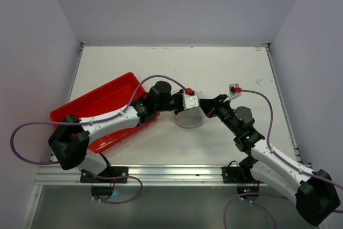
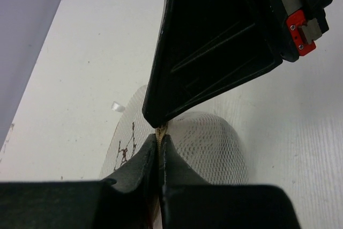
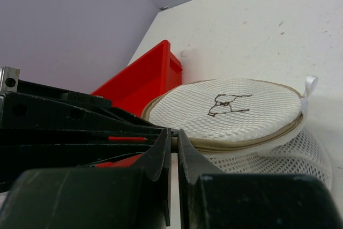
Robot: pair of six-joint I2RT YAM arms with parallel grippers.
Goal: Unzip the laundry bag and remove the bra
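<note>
White mesh makes up the laundry bag (image 1: 188, 119), a small round drum standing on the bench (image 1: 214, 68) between the two arms, just beside the near right corner of the red tray (image 1: 102, 100). Its flat lid lies on top with a brown stitched figure (image 3: 228, 103) in the middle. A beige zipper band (image 3: 241, 142) runs around the rim, and a white loop (image 3: 310, 84) sticks up at one side. What the bag holds cannot be made out through the mesh.

The left gripper (image 2: 159, 146) has its fingers pressed together on a bit of the beige rim at the bag's top edge. The right gripper (image 3: 173, 138) meets it tip to tip from the other side. Its fingers are drawn almost together with only a sliver of light between them, right at the zipper band. Whether they hold the band I cannot tell. The left arm reaches across the tray and hides part of its floor.
</note>
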